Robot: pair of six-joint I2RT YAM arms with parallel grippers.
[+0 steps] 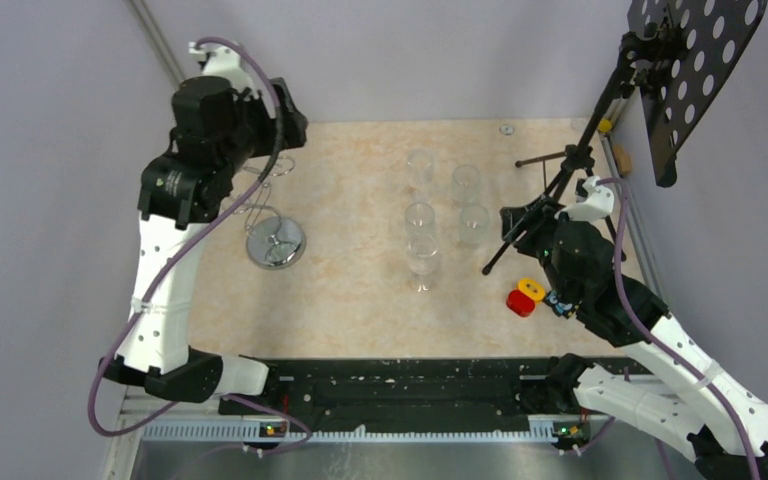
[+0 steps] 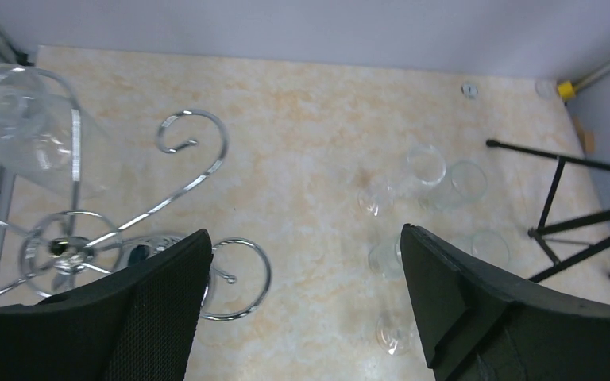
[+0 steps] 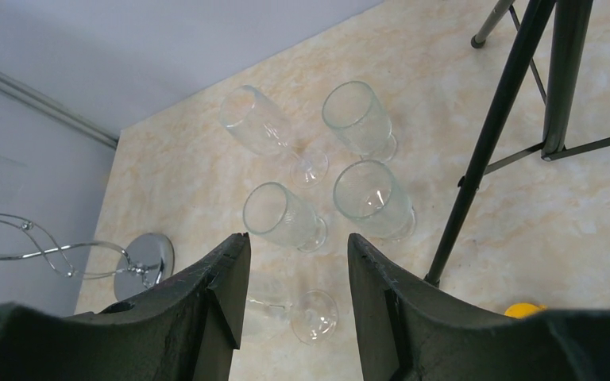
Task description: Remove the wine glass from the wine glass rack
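Closest to the lens is your left end effector (image 2: pixel 303 246): fingers spread wide, nothing btw them. It hangs above the wine glass rack (image 1: pixel 276 244) at the far-left part of the surface (image 1: pixel 360 310), w/ the chrome curls right under it. The right end effector (image 3: pixel 298 254) is part-open and empty too. It sits over the right side by the legs of the black music stand (image 3: pixel 562 71), well apart from the rack.

Progress, as I judge it: five glasses (image 1: pixel 419 218) stand upright in a cluster mid-surface, so most of the job looks done. One wine glass (image 2: pixel 24 127) is left on the rack, on an arm at the left edge of the left wrist view. It's outside the open fingers and not touched. For that one you've got approach, grip, lift-off and set-down to do.

Orientation: it hangs from the wire, long axis approx vertical, leaning a bit in that view. Prob foot up and bowl down, but clear glass against chrome makes the ends hard to tell. The top view doesn't show it; the arm covers that side.
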